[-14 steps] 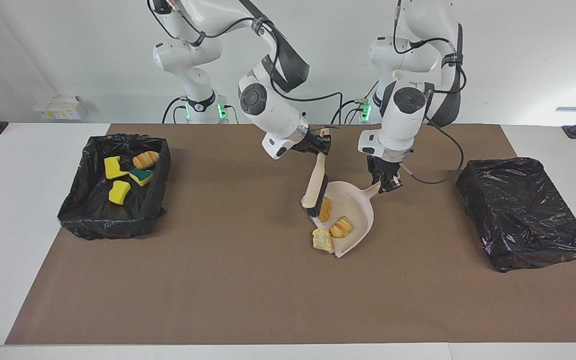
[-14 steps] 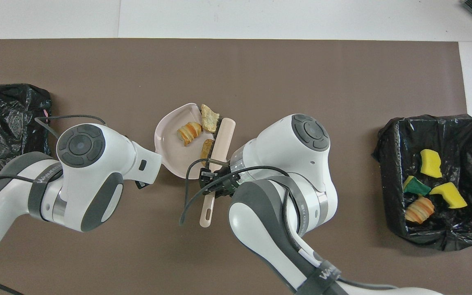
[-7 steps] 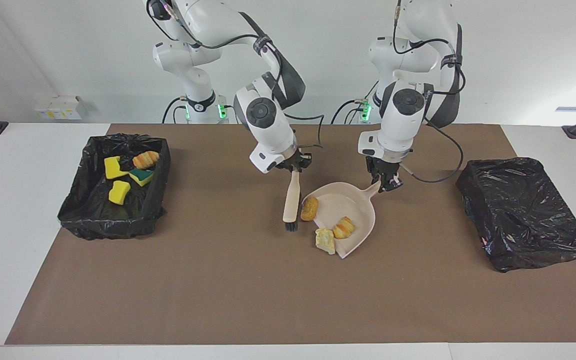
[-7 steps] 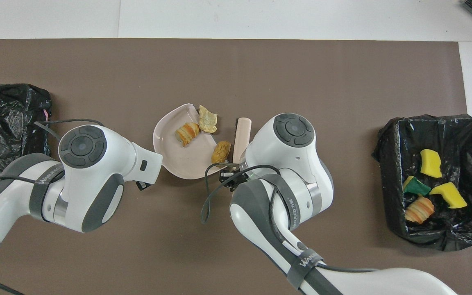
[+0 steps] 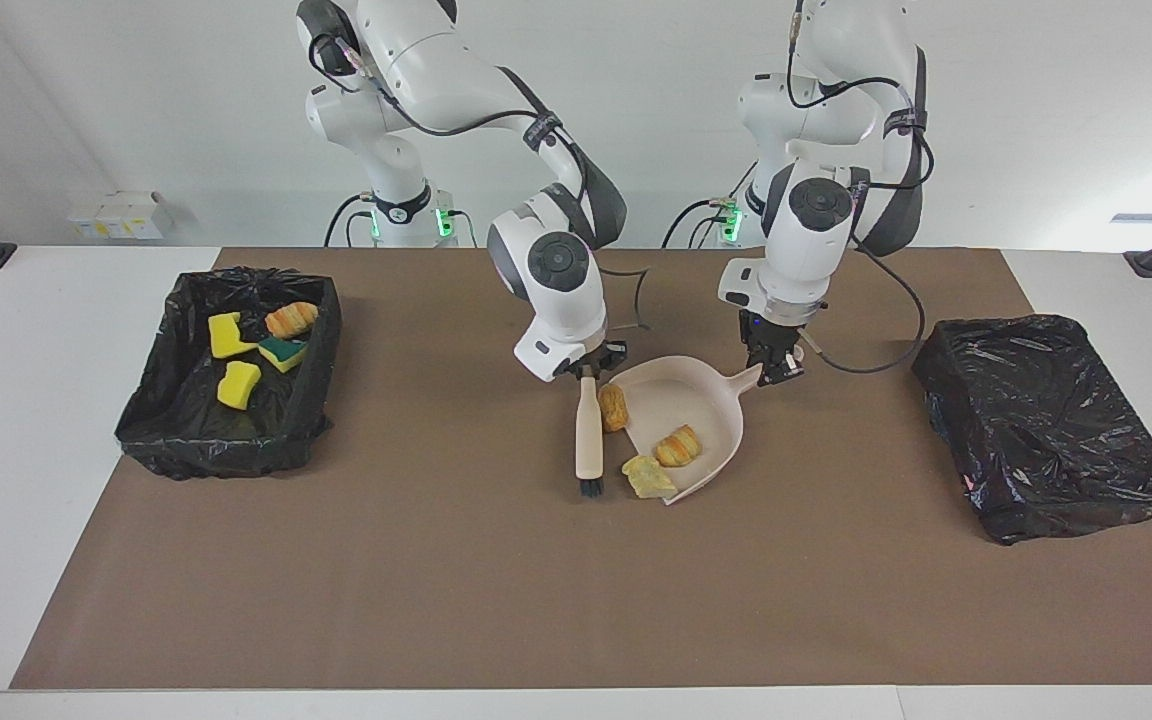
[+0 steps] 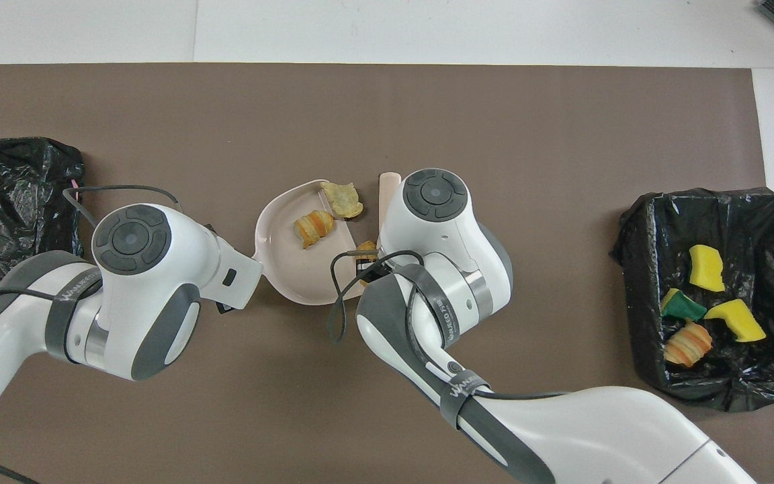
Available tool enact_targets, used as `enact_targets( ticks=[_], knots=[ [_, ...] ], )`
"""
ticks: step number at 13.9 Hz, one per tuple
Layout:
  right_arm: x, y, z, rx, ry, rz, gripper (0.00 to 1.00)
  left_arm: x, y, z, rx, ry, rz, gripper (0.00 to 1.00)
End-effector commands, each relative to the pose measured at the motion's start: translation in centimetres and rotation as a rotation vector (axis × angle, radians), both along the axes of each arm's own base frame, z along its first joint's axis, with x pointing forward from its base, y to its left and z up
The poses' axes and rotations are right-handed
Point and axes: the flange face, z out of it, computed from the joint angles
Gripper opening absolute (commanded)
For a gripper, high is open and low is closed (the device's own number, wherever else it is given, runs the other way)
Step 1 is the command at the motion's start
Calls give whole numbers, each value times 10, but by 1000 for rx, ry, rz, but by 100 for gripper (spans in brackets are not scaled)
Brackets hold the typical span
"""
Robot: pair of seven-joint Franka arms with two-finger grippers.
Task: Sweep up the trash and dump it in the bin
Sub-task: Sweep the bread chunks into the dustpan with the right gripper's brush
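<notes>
On the dark bands round both arms white lettering shows in the overhead view, too small to read for sure. Under everything a brown mat [image 5: 456, 560] covers a white table [image 5: 26, 420], with a plain white wall at the robots' end and a small white box [image 5: 116, 213] by it.

Going across the facing view, an open bin lined with black plastic [image 5: 151, 425] stands toward the right arm's end of the table; in it lie four pieces of trash: two yellow chunks [image 5: 236, 384], a yellow-and-green one [image 5: 283, 351] and an orange-striped one [image 5: 292, 318]. Next, at mid-table, the right gripper [image 5: 588, 372] has its fingers pinched on the handle of the brush [image 5: 589, 432]. Its long axis runs away from the robots, bristles [image 5: 591, 487] down at the end farther from them. Just beside the brush an orange chunk [image 5: 614, 407] sits at the dustpan's open edge. A pale tan chunk [image 5: 647, 478] lies at that same edge, farther from the robots, partly on the mat. A striped chunk [image 5: 678, 445] rests inside the dustpan [image 5: 711, 400], whose handle points toward the left arm and whose mouth faces the brush. The left gripper [image 5: 774, 368] is clamped on that handle. Toward the left arm's end lies a heap of black plastic [image 5: 1046, 425], its inside hidden
</notes>
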Motion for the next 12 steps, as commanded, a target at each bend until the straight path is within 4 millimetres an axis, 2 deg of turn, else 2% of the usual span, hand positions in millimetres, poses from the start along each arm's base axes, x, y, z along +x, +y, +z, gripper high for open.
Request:
enact_targets(
  ticks=[1,2,8,11,12],
  knots=[
    [0,23,-2,-26,3,100,0,-5,3,5,1,1,-23,0],
    [-4,24,-1,-45,4,124,0,-4,4,5,1,1,-21,0],
    [-46,74,7,-32,7,221,0,-2,5,6,-7,-12,-1,0],
    [-60,90,14,-18,14,212,0,-1,4,7,-10,-15,39,0],
    [-62,89,23,-20,12,211,0,-1,4,6,-12,-12,62,0]
  ],
)
